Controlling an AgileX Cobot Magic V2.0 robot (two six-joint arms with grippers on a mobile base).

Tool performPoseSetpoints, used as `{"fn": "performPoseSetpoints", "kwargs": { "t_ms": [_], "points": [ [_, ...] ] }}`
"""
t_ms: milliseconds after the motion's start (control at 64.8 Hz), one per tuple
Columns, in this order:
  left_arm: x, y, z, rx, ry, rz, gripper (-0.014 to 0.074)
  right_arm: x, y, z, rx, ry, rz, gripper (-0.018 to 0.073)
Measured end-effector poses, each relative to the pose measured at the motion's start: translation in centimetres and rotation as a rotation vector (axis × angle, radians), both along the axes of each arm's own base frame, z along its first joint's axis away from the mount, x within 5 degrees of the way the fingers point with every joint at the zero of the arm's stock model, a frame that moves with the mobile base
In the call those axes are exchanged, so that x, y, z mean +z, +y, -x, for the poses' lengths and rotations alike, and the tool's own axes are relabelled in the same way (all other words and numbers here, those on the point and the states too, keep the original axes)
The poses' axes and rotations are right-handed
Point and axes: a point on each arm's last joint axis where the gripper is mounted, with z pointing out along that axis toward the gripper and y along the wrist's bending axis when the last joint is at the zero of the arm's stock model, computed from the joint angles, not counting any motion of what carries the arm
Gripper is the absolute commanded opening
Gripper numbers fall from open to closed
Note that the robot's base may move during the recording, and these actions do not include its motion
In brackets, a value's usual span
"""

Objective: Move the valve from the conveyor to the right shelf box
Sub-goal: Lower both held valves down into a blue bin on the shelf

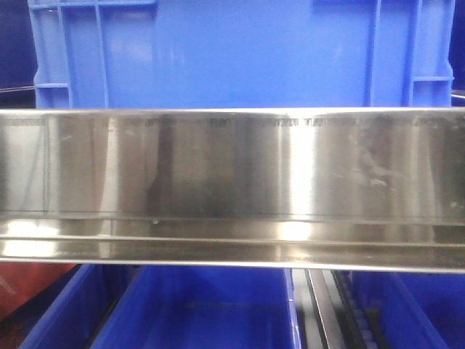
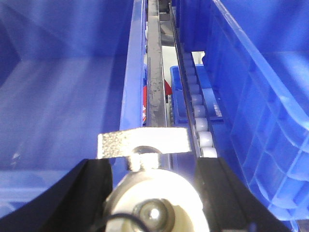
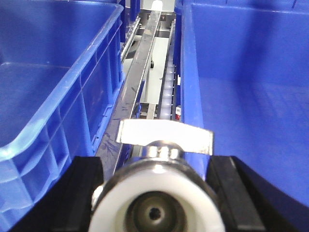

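Between two blue boxes [image 3: 53, 101] [image 3: 251, 92], left jaws clamp one valve [image 2: 155, 200] and right jaws clamp a second valve [image 3: 157, 205].

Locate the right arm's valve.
The valve sits bottom centre of the right wrist view, clamped in the right tool, above the rail between two blue boxes.

A brushed stainless-steel shelf beam [image 1: 232, 182] was recorded spanning the full width of the front view, horizontal and marked with faint smears. Bright vertical bands of reflected light [image 1: 301, 174] were noted on its face. Beneath it, at lower left, a reddish-brown surface [image 1: 29, 287] was observed. In the left wrist view, a scuffed steel rail [image 2: 157, 82] was found running beside a track of white rollers [image 2: 199, 121].
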Motion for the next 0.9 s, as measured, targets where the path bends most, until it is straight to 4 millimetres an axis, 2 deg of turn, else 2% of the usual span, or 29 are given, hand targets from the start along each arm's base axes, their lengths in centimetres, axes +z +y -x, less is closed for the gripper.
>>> {"fn": "performPoseSetpoints", "kwargs": {
  "t_ms": [679, 895],
  "points": [
    [0.00, 0.00, 0.00, 0.000, 0.000, 0.000, -0.0111, 0.00, 0.00, 0.00, 0.000, 0.000, 0.000, -0.0153],
    [0.68, 0.02, -0.32, 0.001, -0.082, -0.004, -0.0111, 0.11, 0.00, -0.05, -0.001, -0.013, -0.002, -0.0153]
  ]
}}
